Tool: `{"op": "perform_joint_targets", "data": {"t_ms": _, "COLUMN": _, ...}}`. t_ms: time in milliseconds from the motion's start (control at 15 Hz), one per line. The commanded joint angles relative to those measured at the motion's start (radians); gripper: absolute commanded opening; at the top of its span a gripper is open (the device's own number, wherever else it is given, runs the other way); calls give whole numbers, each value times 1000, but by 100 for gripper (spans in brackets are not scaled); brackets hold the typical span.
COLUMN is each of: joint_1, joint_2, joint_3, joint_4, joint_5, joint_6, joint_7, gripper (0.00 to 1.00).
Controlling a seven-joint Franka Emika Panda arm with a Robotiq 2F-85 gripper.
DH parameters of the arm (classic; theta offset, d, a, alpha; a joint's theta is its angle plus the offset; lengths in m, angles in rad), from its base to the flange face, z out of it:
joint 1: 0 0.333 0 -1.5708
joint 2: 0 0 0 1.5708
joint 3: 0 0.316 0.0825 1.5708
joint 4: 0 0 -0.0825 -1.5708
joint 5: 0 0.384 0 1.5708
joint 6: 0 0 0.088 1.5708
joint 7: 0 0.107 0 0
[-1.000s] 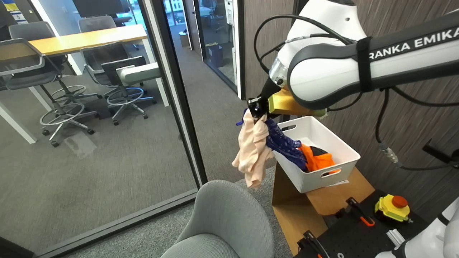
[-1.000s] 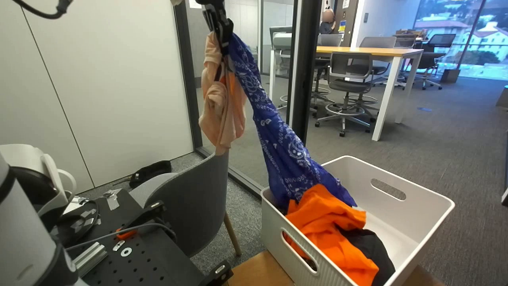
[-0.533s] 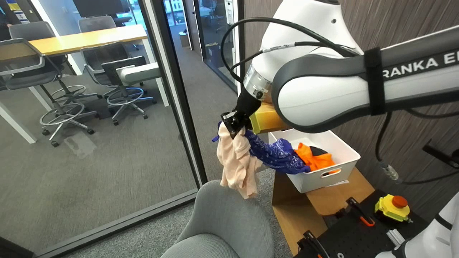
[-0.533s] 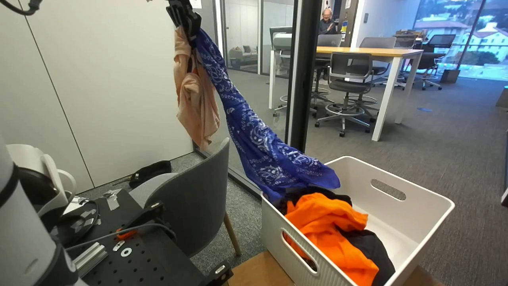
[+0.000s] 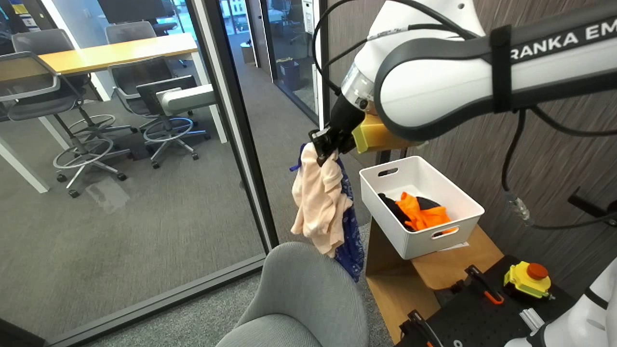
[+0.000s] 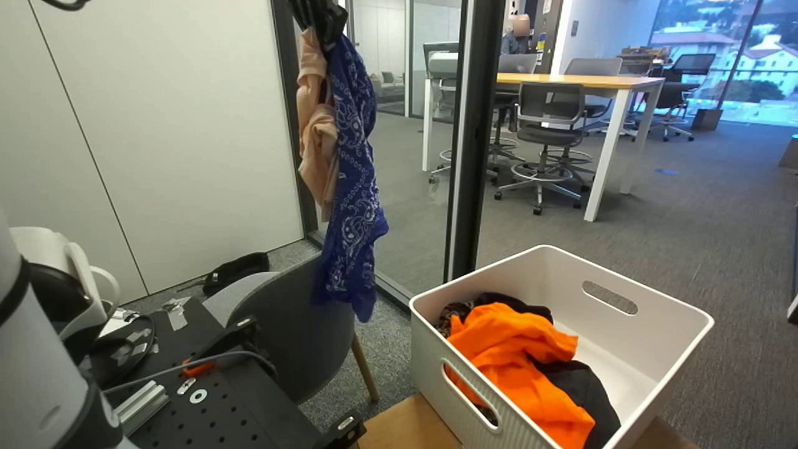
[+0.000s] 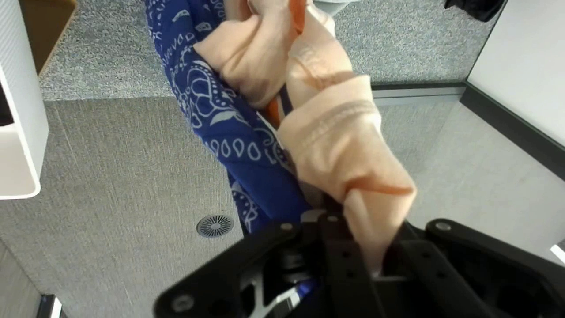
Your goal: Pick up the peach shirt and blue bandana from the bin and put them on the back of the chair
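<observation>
Shirt [image 5: 318, 202] and bandana [image 6: 355, 193] hang pinched in the pincer [image 7: 353, 227], outside the bin [image 6: 561, 284], near the chair [image 5: 299, 299] — likely the carrying step; next, both should be centred over its back [image 5: 318, 277], lowered, then freed.

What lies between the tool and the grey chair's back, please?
The peach shirt and blue bandana hang there from the tool in both exterior views; whether they touch the chair is unclear.
</observation>
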Motion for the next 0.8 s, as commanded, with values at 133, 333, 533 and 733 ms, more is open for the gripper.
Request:
{"op": "perform_joint_targets", "data": {"t_ms": 133, "joint_1": -35, "joint_2": 20, "joint_3": -84, "joint_4": 42, "joint_5": 21, "joint_6": -12, "joint_7": -132, "gripper": 9}}
{"op": "perform_joint_targets", "data": {"t_ms": 333, "joint_1": -52, "joint_2": 50, "joint_3": -102, "joint_4": 25, "joint_5": 12, "joint_6": 1, "joint_7": -174, "gripper": 9}}
{"op": "perform_joint_targets", "data": {"t_ms": 533, "joint_1": -65, "joint_2": 103, "joint_3": -93, "joint_4": 3, "joint_5": -1, "joint_6": 18, "joint_7": -192, "gripper": 9}}
{"op": "perform_joint_targets", "data": {"t_ms": 733, "joint_1": -74, "joint_2": 158, "joint_3": -77, "joint_4": -23, "joint_5": -26, "joint_6": 41, "joint_7": -186, "gripper": 9}}
